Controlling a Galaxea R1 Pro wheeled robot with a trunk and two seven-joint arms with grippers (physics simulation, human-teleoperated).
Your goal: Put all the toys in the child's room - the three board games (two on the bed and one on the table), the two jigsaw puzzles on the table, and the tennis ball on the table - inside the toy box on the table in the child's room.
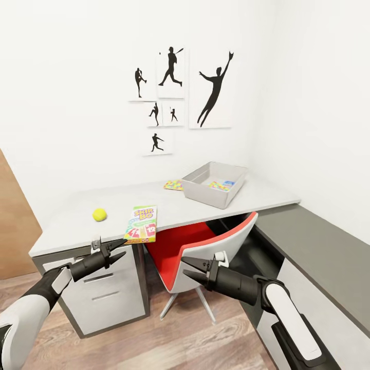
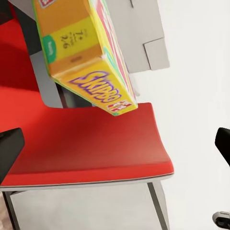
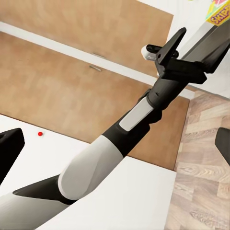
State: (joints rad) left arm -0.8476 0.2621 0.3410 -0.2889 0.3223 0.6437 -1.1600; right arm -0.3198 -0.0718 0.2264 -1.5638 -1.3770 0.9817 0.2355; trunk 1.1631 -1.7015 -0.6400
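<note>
Your left gripper [image 1: 121, 248] hangs with its fingers spread and empty just below the near edge of the surface [image 1: 67, 218], in front of the white drawers [image 1: 105, 288]. The SKIP BO board game [image 1: 142, 223] lies flat on the surface just beyond and slightly right of those fingers, one end jutting over the near edge; in the left wrist view its yellow underside [image 2: 91, 57] shows between the two finger tips, above the red seat of the chair [image 2: 86, 143], and not touching either. The tennis ball [image 1: 99, 214] sits on the surface left of the game, well apart from it. Farther right stands the toy box [image 1: 215, 184], with colourful flat pieces inside and a jigsaw puzzle [image 1: 173, 185] lying just beside its left wall. Your right gripper [image 1: 188, 269] hovers low in front of the chair, fingers spread, holding nothing.
</note>
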